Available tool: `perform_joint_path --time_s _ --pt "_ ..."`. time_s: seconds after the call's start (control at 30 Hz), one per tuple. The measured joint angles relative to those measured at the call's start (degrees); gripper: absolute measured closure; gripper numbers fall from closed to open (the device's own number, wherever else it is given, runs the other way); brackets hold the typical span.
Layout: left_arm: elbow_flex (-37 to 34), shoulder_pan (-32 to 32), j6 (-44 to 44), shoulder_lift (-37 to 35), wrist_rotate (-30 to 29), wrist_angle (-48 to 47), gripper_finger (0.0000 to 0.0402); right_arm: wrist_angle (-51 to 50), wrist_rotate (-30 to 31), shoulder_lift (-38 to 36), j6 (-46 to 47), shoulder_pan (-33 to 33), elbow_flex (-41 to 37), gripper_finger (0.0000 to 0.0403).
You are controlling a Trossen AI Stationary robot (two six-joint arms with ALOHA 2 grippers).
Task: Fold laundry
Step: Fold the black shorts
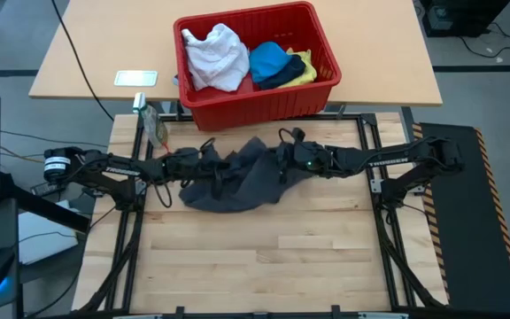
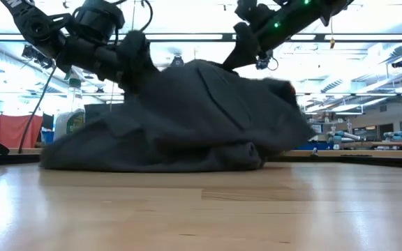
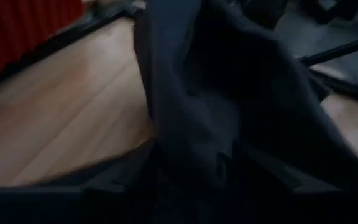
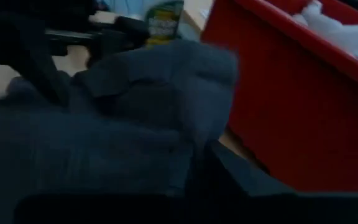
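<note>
High view: the wooden counter point(image 1: 255, 257) was seen as the largest thing, with the red basket point(image 1: 259, 99) standing at its far edge, and every place below is given relative to that basket.

Just in front of the basket, on the counter, the dark grey garment point(image 1: 242, 177) was spread in a rumpled heap. In the low view its middle was seen lifted into a peak while its lower edge rested on the counter.

Inside the basket, the white garment point(image 1: 215, 58) was piled at the left end. To its right the bright blue garment point(image 1: 268, 58) was bunched, with the dark navy garment point(image 1: 283, 75) under it and the yellow garment point(image 1: 306, 69) tucked against the right wall.

The left gripper point(image 1: 209, 165) was placed in front of the basket's left end, at the grey garment's left edge. Cloth was draped over its jaws in the left wrist view, and whether the jaws were together or apart could not be told.

The right gripper point(image 1: 283, 159) was placed in front of the basket's middle, at the garment's right upper edge. Its jaws were likewise at the cloth, and they were nearly closed.

A small green-labelled bottle point(image 1: 155, 126) was seen beside the basket's left front corner.
</note>
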Motion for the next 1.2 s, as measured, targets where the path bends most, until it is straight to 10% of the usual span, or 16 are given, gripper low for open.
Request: perform_joint_path --time_s 0.37,0.63,0.77,0.97,1.2 --pt "3.25 1.55 4.63 0.02 0.80 3.87 0.0253 -9.31 3.65 -2.99 2.24 1.64 0.08 0.0207" --pt "7.54 -0.23 4.08 0.00 0.77 -8.53 0.0203 -14.99 -16.97 -2.41 9.56 -6.33 -4.00 0.0183" --pt "7.52 -1.15 -0.57 0.00 -0.60 -15.74 0.0213 -16.64 -25.28 -2.39 11.80 -5.28 -6.95 0.0221" --pt "7.50 -1.31 -2.71 -0.11 -3.06 -18.11 0.0248 -20.49 -29.70 -2.61 14.40 3.38 -8.44 0.0384" --pt "7.45 -3.11 -0.83 -7.47 -0.86 -24.33 0.0258 -30.86 -29.00 -8.24 20.11 15.26 -8.44 0.0396"
